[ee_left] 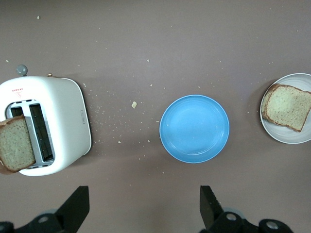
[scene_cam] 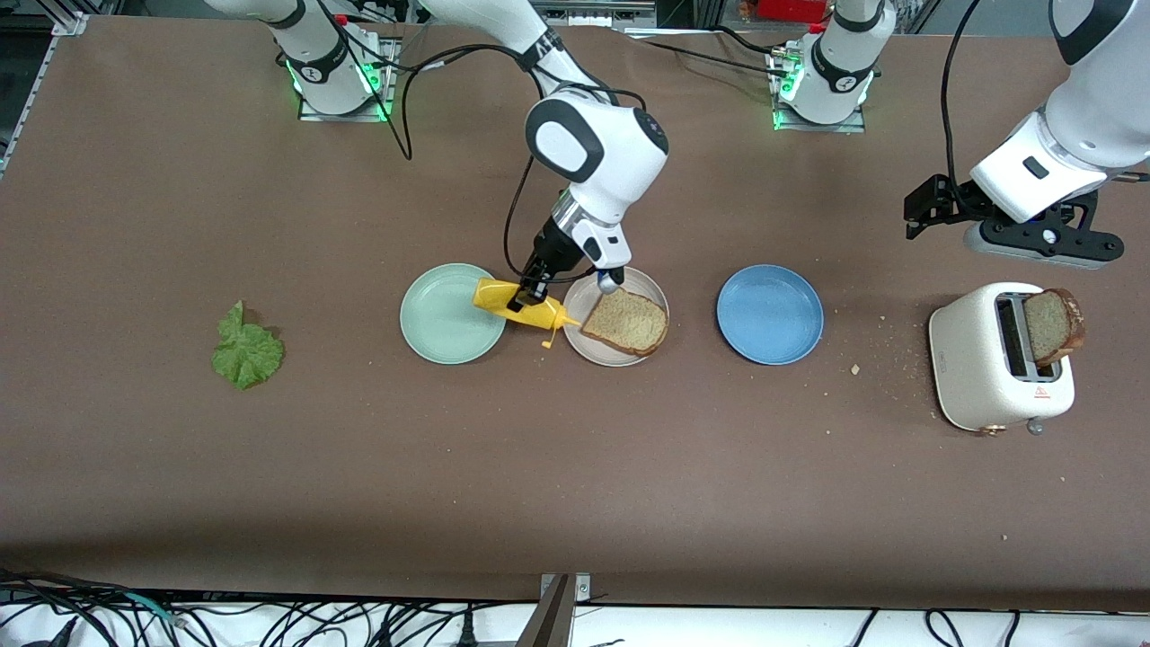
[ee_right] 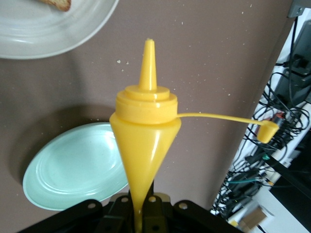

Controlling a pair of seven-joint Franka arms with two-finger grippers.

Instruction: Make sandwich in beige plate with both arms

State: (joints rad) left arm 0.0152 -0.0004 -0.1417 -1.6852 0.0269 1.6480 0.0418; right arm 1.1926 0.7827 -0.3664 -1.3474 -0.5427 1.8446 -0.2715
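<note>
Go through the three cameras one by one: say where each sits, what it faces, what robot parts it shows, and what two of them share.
Front view: high across the table, facing both bases; right gripper holds the yellow squeeze bottle between the round mint-green plate and round beige plate; left gripper waits above the white toaster.
Left wrist view: looks down past its own open fingers at the toaster, round blue plate, and square brown bread slice.
Right wrist view: looks along the bottle from its gripper.
Shared: both wrist views show the beige plate.
</note>
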